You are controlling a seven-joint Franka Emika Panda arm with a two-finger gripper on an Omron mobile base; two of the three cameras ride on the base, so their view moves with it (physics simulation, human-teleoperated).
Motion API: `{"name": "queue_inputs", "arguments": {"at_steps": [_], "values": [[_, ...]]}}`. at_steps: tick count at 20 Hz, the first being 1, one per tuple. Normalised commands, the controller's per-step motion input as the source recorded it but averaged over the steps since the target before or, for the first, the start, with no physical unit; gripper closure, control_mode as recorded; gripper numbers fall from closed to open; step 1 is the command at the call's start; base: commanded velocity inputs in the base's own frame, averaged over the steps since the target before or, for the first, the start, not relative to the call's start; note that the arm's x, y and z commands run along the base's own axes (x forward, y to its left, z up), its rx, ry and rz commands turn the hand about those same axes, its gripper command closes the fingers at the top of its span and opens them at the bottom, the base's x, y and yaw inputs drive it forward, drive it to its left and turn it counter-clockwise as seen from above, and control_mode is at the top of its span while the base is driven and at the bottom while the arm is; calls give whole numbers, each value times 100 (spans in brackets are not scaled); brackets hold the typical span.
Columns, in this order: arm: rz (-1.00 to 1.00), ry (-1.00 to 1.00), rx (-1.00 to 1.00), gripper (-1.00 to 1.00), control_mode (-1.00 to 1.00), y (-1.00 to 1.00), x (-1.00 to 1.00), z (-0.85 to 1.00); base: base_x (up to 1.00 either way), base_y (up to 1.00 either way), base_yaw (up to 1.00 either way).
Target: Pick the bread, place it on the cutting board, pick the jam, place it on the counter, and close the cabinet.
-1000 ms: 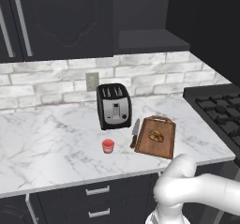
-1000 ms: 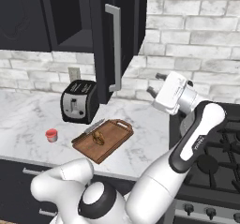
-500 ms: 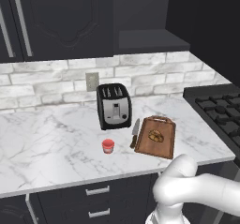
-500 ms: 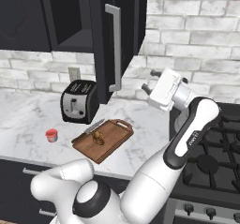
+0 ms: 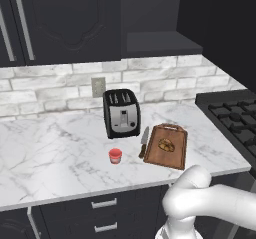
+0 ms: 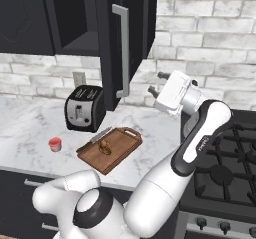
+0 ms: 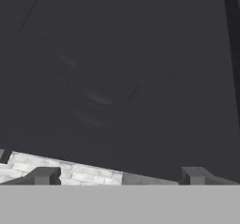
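No legible writing is seen. The cabinet (image 6: 107, 38) door stands swung outward, its bar handle (image 6: 122, 50) vertical. The gripper (image 6: 156, 82) is held empty beside the door, jaws spread wide. The bread (image 5: 166, 144) lies on the cutting board (image 5: 176, 155); the jam (image 5: 115, 155) stands upright on the counter (image 5: 55, 153).

In the right base view the white arm rises from the lower left, bends at a dark elbow joint and reaches up to mid-height, with the wrist turned so the hand points leftward and slightly up. The gripper (image 6: 156, 82) is raised well above the table, its two dark fingers (image 6: 152, 89) spread wide apart with nothing between them. In the hand view the two finger tips (image 7: 44, 175) stand far apart at the lower edge. In the left base view a rounded white link of the arm fills the lower right corner.
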Motion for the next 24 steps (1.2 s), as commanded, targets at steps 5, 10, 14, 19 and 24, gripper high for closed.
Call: {"name": "queue_inputs", "arguments": {"at_steps": [5,10,14,19,24], "values": [[10,0,0,-100,-100,-22,0,5,0,0,0],[12,0,0,-100,-100,-32,0,3,0,0,0],[14,0,0,-100,-100,-30,0,0,0,0,0],[11,0,0,-100,-100,-11,0,0,0,0,0],[1,0,0,-100,-100,9,0,13,0,0,0]]}}
